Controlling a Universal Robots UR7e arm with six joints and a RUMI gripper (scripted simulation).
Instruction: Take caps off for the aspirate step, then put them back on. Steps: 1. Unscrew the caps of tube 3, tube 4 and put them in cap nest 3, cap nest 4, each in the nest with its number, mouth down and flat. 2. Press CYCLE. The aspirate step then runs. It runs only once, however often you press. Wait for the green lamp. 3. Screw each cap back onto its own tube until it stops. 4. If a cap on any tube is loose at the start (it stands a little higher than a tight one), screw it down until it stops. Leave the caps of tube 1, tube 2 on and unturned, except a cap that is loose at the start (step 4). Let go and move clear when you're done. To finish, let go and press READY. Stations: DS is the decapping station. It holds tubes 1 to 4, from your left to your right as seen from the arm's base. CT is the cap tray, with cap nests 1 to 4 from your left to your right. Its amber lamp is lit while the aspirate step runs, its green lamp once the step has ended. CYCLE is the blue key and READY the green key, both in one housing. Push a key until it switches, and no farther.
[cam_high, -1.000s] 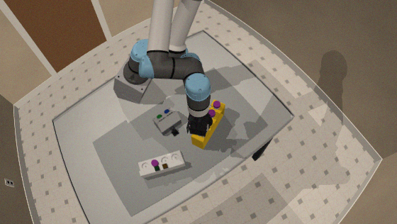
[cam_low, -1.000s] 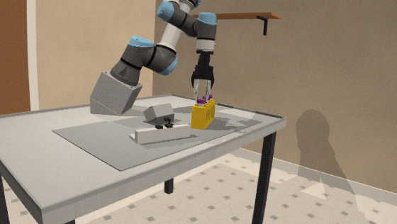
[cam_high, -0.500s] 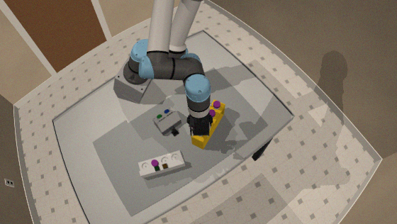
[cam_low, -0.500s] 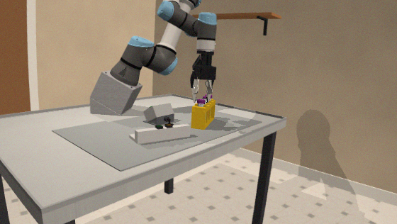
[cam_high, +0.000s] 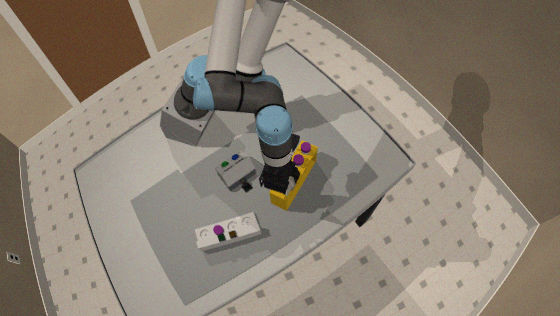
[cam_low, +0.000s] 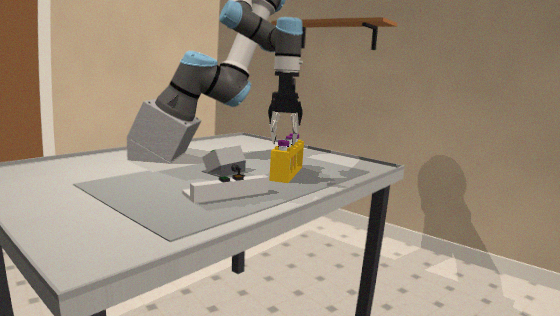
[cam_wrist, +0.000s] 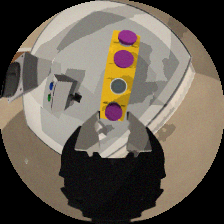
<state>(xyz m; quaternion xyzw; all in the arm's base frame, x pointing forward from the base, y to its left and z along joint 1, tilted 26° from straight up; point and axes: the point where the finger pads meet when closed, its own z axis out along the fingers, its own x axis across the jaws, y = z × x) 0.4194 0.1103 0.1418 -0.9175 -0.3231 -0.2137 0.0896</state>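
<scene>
From above, you see the arm bent over the yellow decapping station (cam_high: 292, 182) on the table (cam_high: 125, 170), its wrist hiding the near half of the block; two purple caps (cam_high: 305, 147) show beyond it. One purple cap (cam_high: 218, 229) lies in the white cap tray (cam_high: 202, 244) (second nest from that end), and the key housing (cam_high: 235, 172) with blue and green keys sits between tray and arm. From the side, your tool (cam_low: 285, 131) hangs upright just over the near end of the station, fingers parted, tips at cap height. Through the wrist camera, the fingers straddle the nearest purple-capped tube (cam_wrist: 114, 111) without pinching it; the tool is spread and empty. The next tube (cam_wrist: 118, 86) stands uncapped, grey mouth showing.
</scene>
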